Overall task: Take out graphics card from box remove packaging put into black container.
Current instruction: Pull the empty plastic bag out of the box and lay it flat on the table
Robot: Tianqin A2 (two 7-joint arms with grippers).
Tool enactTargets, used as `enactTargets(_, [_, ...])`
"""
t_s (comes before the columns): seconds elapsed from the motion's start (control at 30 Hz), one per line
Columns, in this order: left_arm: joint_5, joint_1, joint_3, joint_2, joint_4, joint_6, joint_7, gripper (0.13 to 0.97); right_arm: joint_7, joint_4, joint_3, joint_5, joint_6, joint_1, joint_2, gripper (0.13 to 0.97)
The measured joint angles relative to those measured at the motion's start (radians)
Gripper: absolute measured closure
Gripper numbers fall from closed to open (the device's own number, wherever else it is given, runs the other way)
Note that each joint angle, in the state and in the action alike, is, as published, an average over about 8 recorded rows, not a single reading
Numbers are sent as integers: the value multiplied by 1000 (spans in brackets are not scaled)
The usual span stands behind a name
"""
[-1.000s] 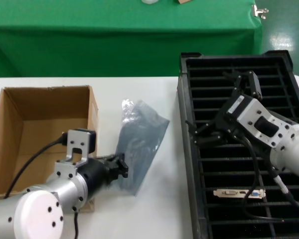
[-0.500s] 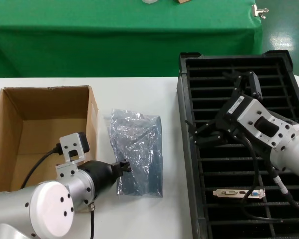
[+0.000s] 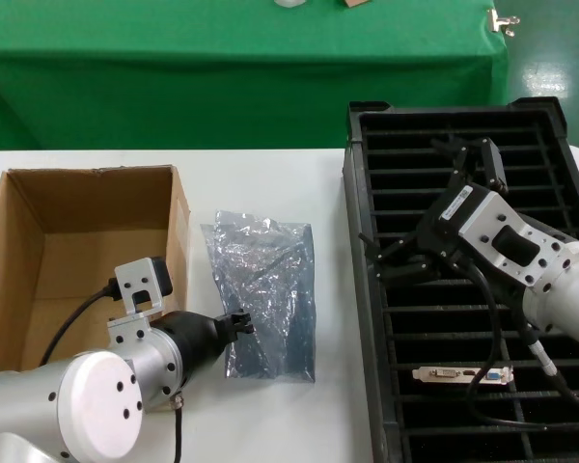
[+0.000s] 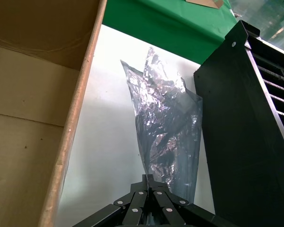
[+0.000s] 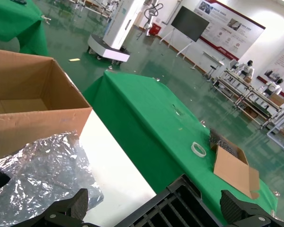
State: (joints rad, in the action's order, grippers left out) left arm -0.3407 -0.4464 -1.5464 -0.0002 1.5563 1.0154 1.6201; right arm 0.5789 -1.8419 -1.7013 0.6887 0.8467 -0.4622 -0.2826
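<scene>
Crinkled smoky-grey shiny packaging [image 3: 261, 294] lies flat on the white desk [image 3: 270, 174], between the corrugated brown box [image 3: 77, 260] and the slotted black container [image 3: 468, 289]. Its near edge is pinched by the closed left hand [image 3: 239, 325]. The graphics card [image 3: 463, 373], silver bracket showing, is seated in a near slot. The right hand [image 3: 400, 262] is spread wide over the container. No writing is legible.

Both arms reach forward, low.
Left gripper [image 3: 239, 326] pinched closed; right gripper [image 3: 398, 262] spread wide, fingers apart.
</scene>
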Motion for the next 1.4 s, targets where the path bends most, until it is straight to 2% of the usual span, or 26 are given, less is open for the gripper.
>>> enactTargets(0.6, [0, 0, 0, 0, 0, 0, 0, 958, 0, 0, 0, 0, 0, 0, 0, 129])
enactTargets(1.0, [0, 0, 0, 0, 0, 0, 0, 921, 0, 0, 0, 0, 0, 0, 0, 129])
enactTargets(1.3, [0, 0, -1, 0, 1, 0, 0, 817, 0, 0, 0, 0, 0, 0, 0, 129])
enactTargets(1.4, [-2, 1, -3, -2, 6, 2, 1, 753, 0, 0, 0, 0, 0, 0, 0, 129])
